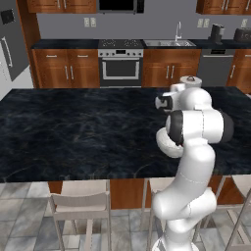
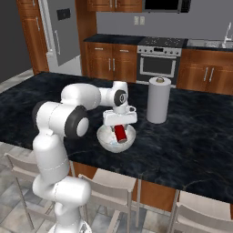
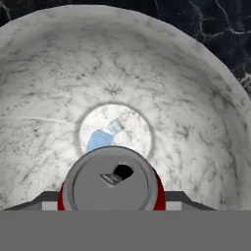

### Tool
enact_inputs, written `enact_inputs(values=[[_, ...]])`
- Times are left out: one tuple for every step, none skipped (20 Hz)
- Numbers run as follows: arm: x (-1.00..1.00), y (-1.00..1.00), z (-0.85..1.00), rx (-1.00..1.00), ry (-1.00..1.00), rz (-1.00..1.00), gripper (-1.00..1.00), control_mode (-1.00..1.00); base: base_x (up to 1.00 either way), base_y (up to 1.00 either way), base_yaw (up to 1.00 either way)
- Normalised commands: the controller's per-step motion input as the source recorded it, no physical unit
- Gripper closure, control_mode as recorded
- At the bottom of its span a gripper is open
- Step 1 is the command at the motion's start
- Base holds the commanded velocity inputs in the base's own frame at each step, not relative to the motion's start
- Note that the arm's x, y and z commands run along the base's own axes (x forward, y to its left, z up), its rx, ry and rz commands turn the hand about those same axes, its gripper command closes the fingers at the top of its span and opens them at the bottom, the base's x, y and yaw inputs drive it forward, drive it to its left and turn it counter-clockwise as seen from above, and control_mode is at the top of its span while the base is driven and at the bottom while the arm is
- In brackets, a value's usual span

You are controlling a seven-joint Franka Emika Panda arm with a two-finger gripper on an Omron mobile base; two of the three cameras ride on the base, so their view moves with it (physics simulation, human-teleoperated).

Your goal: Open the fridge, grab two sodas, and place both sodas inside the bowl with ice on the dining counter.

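The long black marble-patterned dining counter (image 2: 191,136) on its brown wooden base is the landmark. Near its near edge sits the small round white marbled bowl (image 2: 105,142), with a tall white paper-towel roll (image 2: 158,100) just beyond it. The two-finger gripper (image 2: 120,132) hangs over the bowl, its fingers clamped on the red soda can (image 2: 120,133), which is tilted with its lower end inside the bowl. In the hand view the can's grey top (image 3: 112,179) sits above pale ice pieces (image 3: 100,138) at the bowl's bottom. Behind the counter stand brown wooden cabinets (image 2: 109,61), a steel oven (image 2: 157,63) and the light-grey fridge (image 2: 61,27). Pale chairs (image 1: 81,206) line the counter's near side on grey tiled floor (image 1: 19,220).
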Motion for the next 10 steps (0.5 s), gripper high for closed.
enact_inputs(values=[[0.06, 0.03, -0.13, 0.01, 0.03, 0.08, 1.00, -1.00, 0.00, 0.00, 0.00], [0.05, 0.02, -0.10, 0.01, 0.02, 0.08, 1.00, -1.00, 0.00, 0.00, 0.00], [0.05, 0.01, -0.11, 0.01, 0.02, 0.09, 1.00, -1.00, 0.00, 0.00, 0.00], [0.00, 0.03, -0.11, 0.01, 0.01, 0.09, 1.00, -1.00, 0.00, 0.00, 0.00], [0.00, 0.09, -0.14, 0.00, 0.00, 0.08, 1.00, -1.00, 0.00, 0.00, 0.00], [0.00, 0.12, -0.13, 0.00, 0.00, 0.07, 1.00, -1.00, 0.00, 0.00, 0.00], [0.01, 0.11, -0.14, 0.00, 0.03, 0.07, 1.00, -1.00, 0.00, 0.00, 0.00], [0.03, 0.09, -0.13, 0.01, 0.03, 0.07, 1.00, -1.00, 0.00, 0.00, 0.00], [0.02, 0.08, -0.12, 0.01, 0.02, 0.07, 1.00, -1.00, 0.00, 0.00, 0.00], [0.04, 0.06, -0.12, 0.01, 0.02, 0.08, 1.00, -1.00, 0.00, 0.00, 0.00]])
